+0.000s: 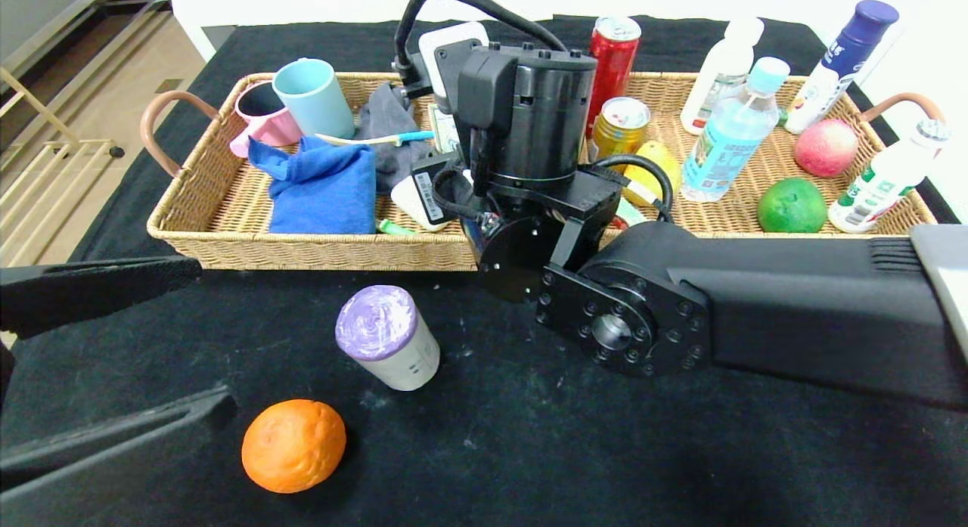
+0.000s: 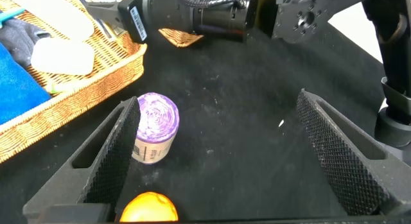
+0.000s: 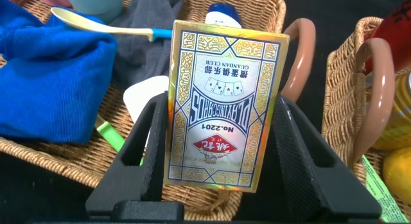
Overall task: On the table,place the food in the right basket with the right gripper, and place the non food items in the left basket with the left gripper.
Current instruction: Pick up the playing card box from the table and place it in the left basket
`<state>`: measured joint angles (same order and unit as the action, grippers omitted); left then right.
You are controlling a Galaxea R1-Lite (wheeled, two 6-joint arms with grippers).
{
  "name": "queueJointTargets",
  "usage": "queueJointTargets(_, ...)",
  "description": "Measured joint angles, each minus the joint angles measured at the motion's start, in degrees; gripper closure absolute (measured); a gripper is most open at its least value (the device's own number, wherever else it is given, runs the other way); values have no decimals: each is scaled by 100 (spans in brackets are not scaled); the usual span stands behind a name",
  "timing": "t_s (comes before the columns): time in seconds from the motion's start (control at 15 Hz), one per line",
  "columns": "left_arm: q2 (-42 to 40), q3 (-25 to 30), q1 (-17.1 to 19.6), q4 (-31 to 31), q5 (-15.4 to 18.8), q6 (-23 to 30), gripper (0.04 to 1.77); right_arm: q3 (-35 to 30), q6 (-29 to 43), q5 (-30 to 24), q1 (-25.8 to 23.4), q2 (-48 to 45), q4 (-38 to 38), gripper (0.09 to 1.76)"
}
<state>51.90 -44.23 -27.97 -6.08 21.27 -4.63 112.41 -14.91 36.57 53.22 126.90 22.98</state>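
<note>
— Black cloth on the table (image 1: 529, 451) looked fine. What worried you?

— I had the right gripper (image 3: 218, 153) clamped on the card box (image 3: 221, 105) over the left basket (image 1: 219, 209); a tilted release could bounce it out

— And the left gripper (image 2: 218, 153)?

— Wide open, empty, near the purple-topped roll (image 1: 386, 336) and orange (image 1: 293, 445); I feared nudging them

Bare table (image 1: 529, 451) lies right of the purple-topped roll (image 1: 387, 336) and orange (image 1: 293, 445).

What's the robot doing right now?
Right gripper shut on gold-edged playing-card box, above left wicker basket. Left gripper open near purple-topped white roll. Dimpled orange waiting.
</note>
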Motion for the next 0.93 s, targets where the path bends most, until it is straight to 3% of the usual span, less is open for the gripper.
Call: queueJointTargets(0.93, 13, 2, -6, -2, 6, -10, 5, 13, -157, -2, 27, 121, 196, 78)
